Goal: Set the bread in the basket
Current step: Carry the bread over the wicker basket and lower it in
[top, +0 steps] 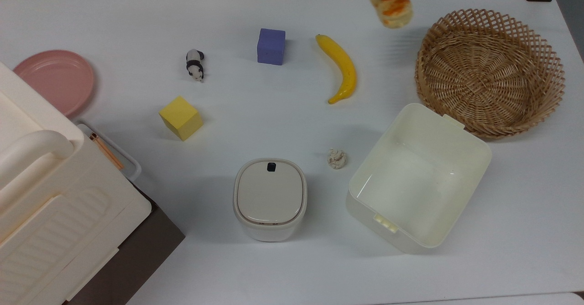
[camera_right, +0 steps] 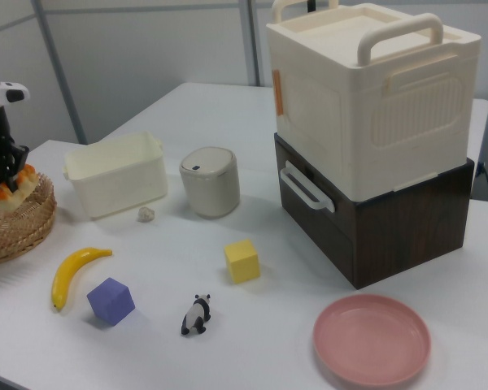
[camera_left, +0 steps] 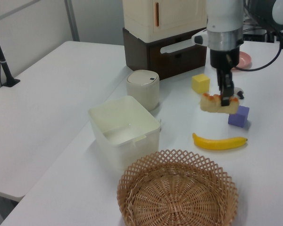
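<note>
The bread [top: 391,7] [camera_left: 218,103] [camera_right: 11,192], cream with an orange-brown top, hangs in the air well above the table. My gripper [camera_left: 225,96] [camera_right: 0,183] is shut on it from above. In the top view the bread sits at the upper edge, left of the basket [top: 490,70] and right of the banana [top: 341,67]. The round tan wicker basket [camera_left: 178,193] [camera_right: 12,218] stands with nothing in it. In the left view the bread hangs above the banana [camera_left: 220,142] and the purple cube [camera_left: 238,116].
A cream plastic tub [top: 417,176] stands beside the basket, with a small off-white lump [top: 336,158] and a lidded cream canister [top: 270,198] to the top view's left. A yellow cube [top: 180,117], toy panda [top: 195,64], pink plate [top: 55,79] and stacked storage boxes [camera_right: 372,130] lie farther off.
</note>
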Tool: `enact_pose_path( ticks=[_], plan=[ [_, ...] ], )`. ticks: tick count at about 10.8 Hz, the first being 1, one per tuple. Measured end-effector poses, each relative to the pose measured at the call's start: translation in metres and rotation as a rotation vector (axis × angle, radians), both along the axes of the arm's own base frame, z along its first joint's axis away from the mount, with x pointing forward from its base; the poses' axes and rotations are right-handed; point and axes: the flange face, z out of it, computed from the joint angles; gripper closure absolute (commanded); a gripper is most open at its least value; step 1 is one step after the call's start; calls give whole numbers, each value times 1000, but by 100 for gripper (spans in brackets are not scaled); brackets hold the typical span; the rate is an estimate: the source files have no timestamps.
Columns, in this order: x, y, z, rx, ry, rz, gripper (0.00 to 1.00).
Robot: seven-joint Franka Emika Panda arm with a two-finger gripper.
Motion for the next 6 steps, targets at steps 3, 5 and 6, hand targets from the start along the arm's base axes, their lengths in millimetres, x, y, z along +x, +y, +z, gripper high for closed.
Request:
enact_pose_path(
  ticks=[3, 5, 6],
  plan=[
    [7, 63, -13, 7, -63, -38, 75],
    [-2, 106, -30, -26, -83, -38, 70],
    [-3, 126, -42, -30, -103, -51, 66]
  ],
)
